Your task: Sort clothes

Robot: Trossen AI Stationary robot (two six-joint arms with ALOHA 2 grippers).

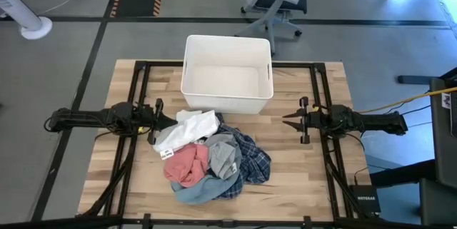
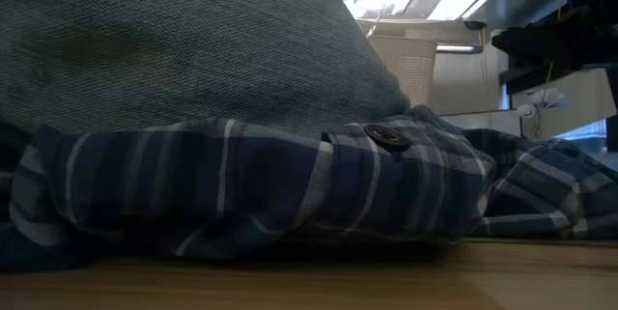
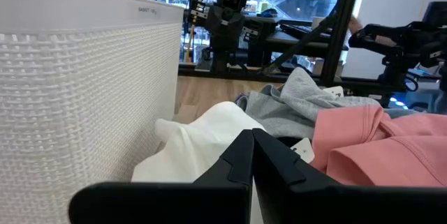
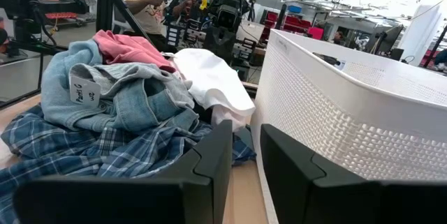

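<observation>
From overhead I get even, soft light across the bench (image 1: 300, 165), with only faint shadows hugging the clothes (image 1: 211, 158) and the white bin (image 1: 227, 74); nothing glares there. My low camera is mostly blocked by dark fabric: the denim shirt (image 2: 183, 49) fills the picture, dim and slightly soft, and the plaid shirt (image 2: 261, 189) lies in shade, while the ceiling lights beyond burn out white. In the left wrist camera my own fingers (image 3: 241, 165) are black silhouettes against the white and pink clothes. The right wrist camera is bright, with the bin's wall (image 4: 349, 119) nearly washed out and lines bowing toward the edges.
</observation>
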